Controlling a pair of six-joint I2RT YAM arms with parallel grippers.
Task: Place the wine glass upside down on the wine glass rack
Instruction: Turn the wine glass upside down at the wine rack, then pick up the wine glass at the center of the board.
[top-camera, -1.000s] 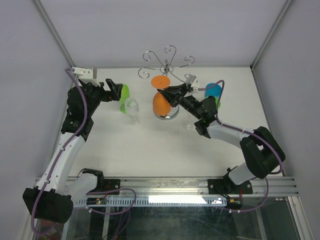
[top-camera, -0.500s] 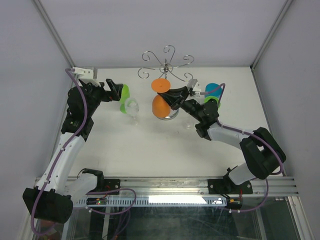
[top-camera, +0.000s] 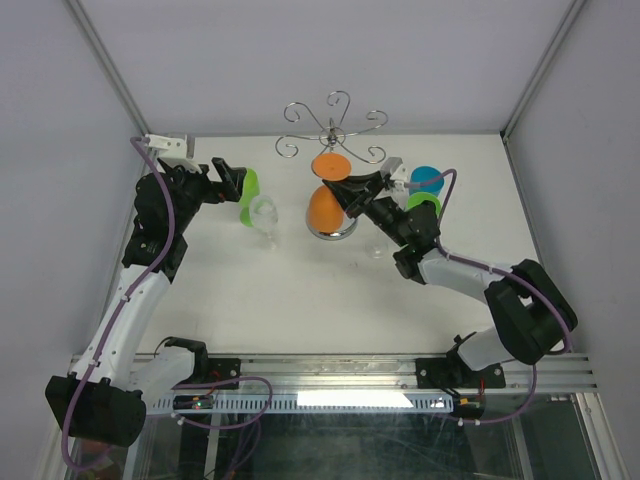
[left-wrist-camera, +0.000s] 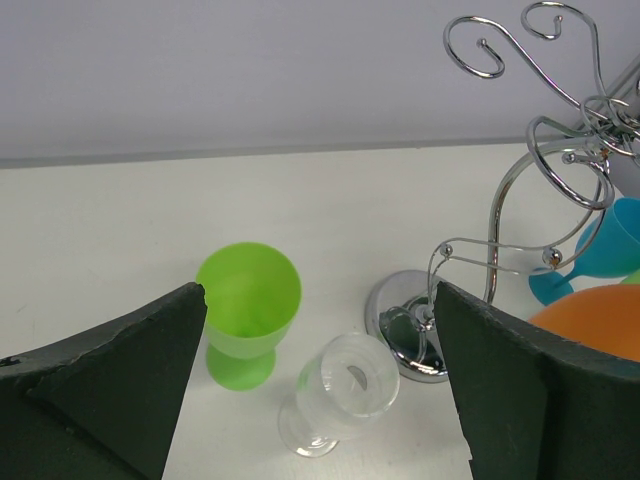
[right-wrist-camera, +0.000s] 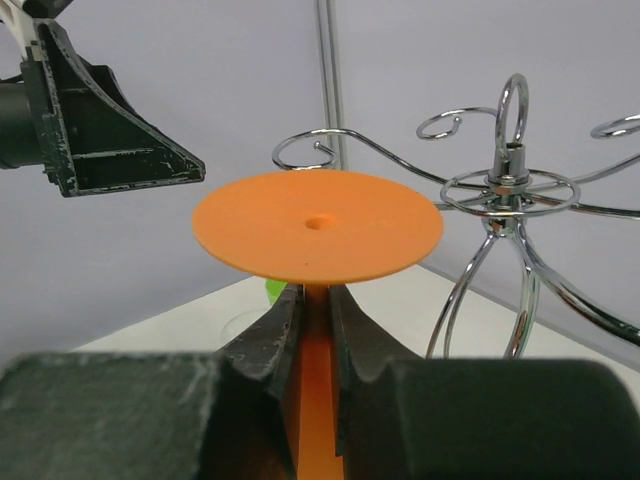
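My right gripper (top-camera: 352, 188) is shut on the stem of an orange wine glass (top-camera: 323, 208) and holds it upside down, foot up, beside the central post of the chrome wine glass rack (top-camera: 333, 125). In the right wrist view the fingers (right-wrist-camera: 315, 300) clamp the stem under the flat orange foot (right-wrist-camera: 318, 225). The rack's scroll arms (right-wrist-camera: 508, 170) are just right of the foot, at about its height. My left gripper (top-camera: 232, 178) is open and empty, left of the rack. The rack (left-wrist-camera: 560, 150) also shows in the left wrist view.
A green glass (left-wrist-camera: 248, 300) and a clear glass (left-wrist-camera: 345, 385) stand upright between my left gripper's open fingers (left-wrist-camera: 120, 370) and the rack's domed base (left-wrist-camera: 400, 320). A blue glass (top-camera: 427, 179) and a second green glass (top-camera: 423, 203) stand right of the rack, by my right arm.
My right gripper has carried the orange glass slightly right, closer to the rack's post. The left arm has not moved.
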